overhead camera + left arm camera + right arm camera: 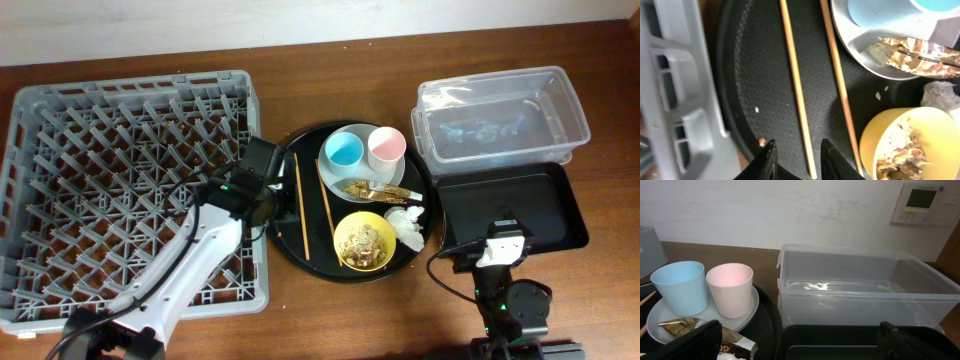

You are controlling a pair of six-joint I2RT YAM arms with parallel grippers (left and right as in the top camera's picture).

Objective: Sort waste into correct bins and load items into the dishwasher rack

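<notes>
Two wooden chopsticks [298,205] [796,85] lie on the round black tray [300,255]. My left gripper [268,208] [797,159] is open, its fingers raised near the middle of the left chopstick. The pale plate [335,180] holds the blue cup [343,150], the pink cup [386,147] and the brown-gold wrapper [368,188] [915,52]. The yellow bowl [364,241] [890,125] holds beige scraps. The white napkin [406,224] lies beside it. My right gripper [500,246] [797,342] is open, well above the shallow black tray [560,205]. The grey rack [30,180] is at left.
The clear tub [500,120] [865,287] stands behind the shallow black tray at right. The rack's wall [675,100] is close on the left of my left gripper. A few crumbs lie on the round tray.
</notes>
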